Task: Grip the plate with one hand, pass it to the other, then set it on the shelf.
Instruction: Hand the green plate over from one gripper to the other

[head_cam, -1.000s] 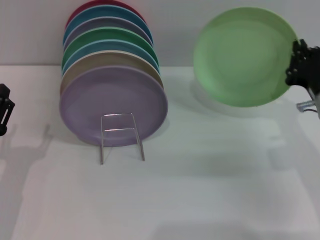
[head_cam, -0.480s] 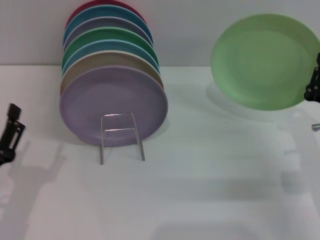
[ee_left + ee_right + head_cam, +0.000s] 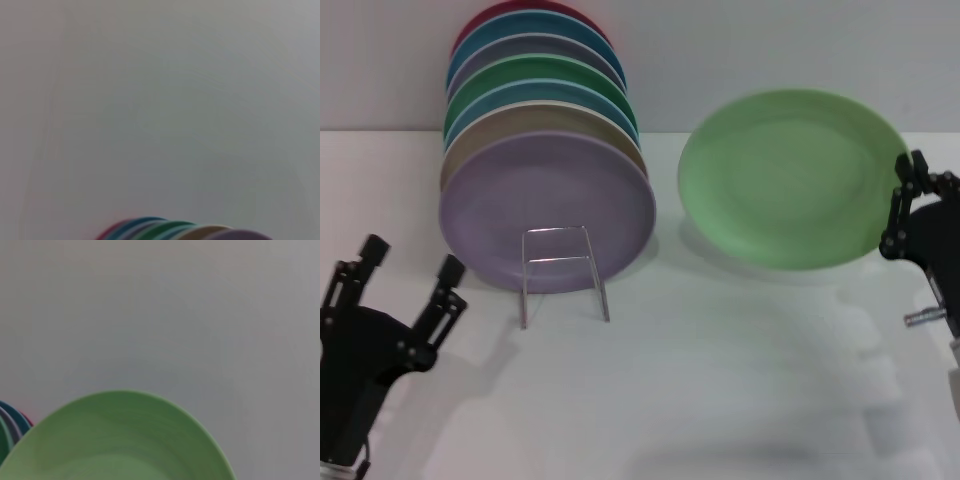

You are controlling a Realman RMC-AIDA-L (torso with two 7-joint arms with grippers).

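Observation:
The light green plate [image 3: 790,180] hangs in the air at the right, tilted with its face up and toward me. My right gripper [image 3: 900,207] is shut on its right rim. The plate also fills the near part of the right wrist view [image 3: 120,440]. The wire shelf [image 3: 563,272] stands at the left; its front loop holds no plate. My left gripper [image 3: 412,258] is open and empty at the lower left, in front of and left of the shelf, far from the plate.
Several coloured plates stand in the shelf, a lavender one [image 3: 545,205] in front, with a darker green one [image 3: 535,75] further back. Their top edges show in the left wrist view [image 3: 185,231]. A white table [image 3: 720,380] lies under everything, and a wall is behind.
The right gripper has carried the green plate left and lower, tilting it flatter. The left gripper has come rightward into view, with its fingers open.

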